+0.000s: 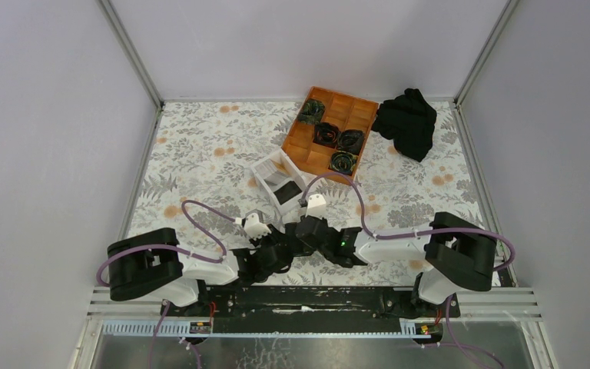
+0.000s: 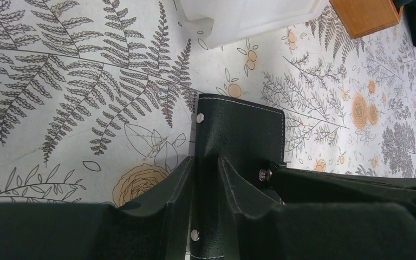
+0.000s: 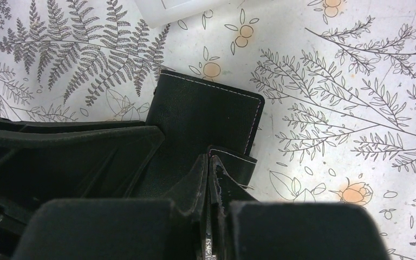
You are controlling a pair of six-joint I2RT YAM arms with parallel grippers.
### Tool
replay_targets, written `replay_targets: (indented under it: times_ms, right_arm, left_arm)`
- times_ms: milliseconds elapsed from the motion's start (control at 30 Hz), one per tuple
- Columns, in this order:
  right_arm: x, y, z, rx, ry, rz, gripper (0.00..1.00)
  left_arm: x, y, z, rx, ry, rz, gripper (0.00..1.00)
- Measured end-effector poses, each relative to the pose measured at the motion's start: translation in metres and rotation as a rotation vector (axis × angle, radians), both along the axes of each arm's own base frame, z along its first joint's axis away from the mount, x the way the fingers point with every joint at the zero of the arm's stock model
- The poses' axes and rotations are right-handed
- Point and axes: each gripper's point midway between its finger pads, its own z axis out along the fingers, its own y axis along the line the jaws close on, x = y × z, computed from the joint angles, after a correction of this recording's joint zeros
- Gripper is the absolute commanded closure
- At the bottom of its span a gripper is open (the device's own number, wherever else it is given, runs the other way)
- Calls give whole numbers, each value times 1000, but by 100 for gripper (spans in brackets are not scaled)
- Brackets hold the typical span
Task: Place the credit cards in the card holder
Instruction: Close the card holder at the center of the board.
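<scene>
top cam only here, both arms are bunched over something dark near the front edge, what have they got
Observer: In the left wrist view, the left gripper is part open, with its fingers down over the left edge of the black card holder.
Operator: and the right one
Observer: In the right wrist view, the right gripper is shut on a stitched flap of that same holder.
Operator: any card going in
Observer: No credit card shows in either wrist view.
</scene>
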Motion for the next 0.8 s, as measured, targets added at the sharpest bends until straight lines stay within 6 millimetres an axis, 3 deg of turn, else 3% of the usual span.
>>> replay_targets:
  times_ms: [800]
  right_arm:
    - [5,13,-8,-116,-68,-8,97]
  left_arm:
    - [0,1,0,-41,-15,0,71]
